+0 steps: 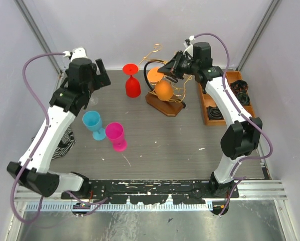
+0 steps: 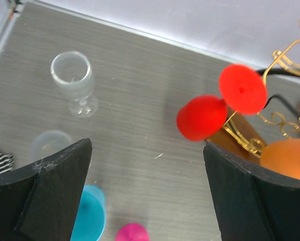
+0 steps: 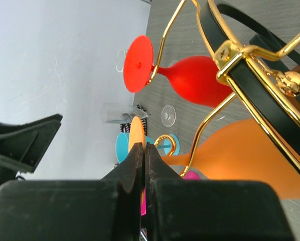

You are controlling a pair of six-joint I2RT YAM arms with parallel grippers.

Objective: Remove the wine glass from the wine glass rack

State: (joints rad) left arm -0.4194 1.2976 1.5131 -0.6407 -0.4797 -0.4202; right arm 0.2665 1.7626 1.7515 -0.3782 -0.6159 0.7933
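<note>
One orange wine glass [image 1: 163, 89] is hanging upside down on the wine glass rack [image 1: 166, 107], just right of centre at the back of the table [image 1: 155, 145]. It is pointing bowl down, foot up, with its long axis leaning off upright. I am seeing my right gripper [image 3: 144, 150] pinching its foot. The left gripper [image 2: 147, 170] is gaping wide, holding nothing.

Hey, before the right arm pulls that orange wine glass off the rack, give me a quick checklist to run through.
1. Right gripper hold on the orange wine glass foot: ok, jaws shut on the disc's rim.
2. Glass free of the wine glass rack: not ok, its stem hangs in the gold wire.
3. Left gripper out of the way: ok, open, off to the left.
4. Red glass clear of the pull path: cannot tell, it is close beside the rack.
5. Bare table for setting down: ok, in front of the rack.
</note>
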